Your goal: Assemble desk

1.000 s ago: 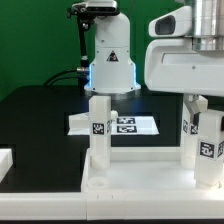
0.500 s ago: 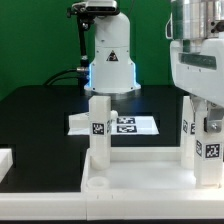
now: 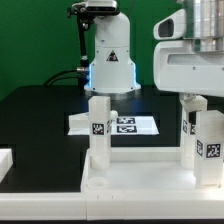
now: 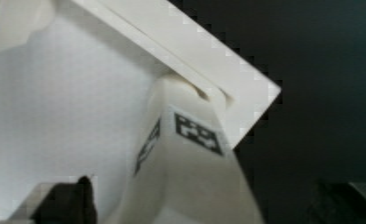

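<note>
The desk's white panel (image 3: 130,180) lies flat at the front of the black table. Three square tagged legs stand upright on it: one on the exterior view's left (image 3: 98,128), one at the back right (image 3: 186,122) and one at the front right (image 3: 210,145). My gripper (image 3: 205,103) hangs over the front right leg. The wrist view looks down that leg (image 4: 201,150) to the panel (image 4: 73,100). My dark fingertips (image 4: 64,200) stand on either side of the leg with a gap, so the gripper (image 4: 206,208) is open and holds nothing.
The marker board (image 3: 125,124) lies flat behind the panel. My arm's white base (image 3: 110,55) rises behind the board. A low white block (image 3: 5,160) sits at the exterior view's left edge. A green wall closes off the back.
The fingers have spread apart and let go of the front right leg. The hand has turned. The leg stays upright.
</note>
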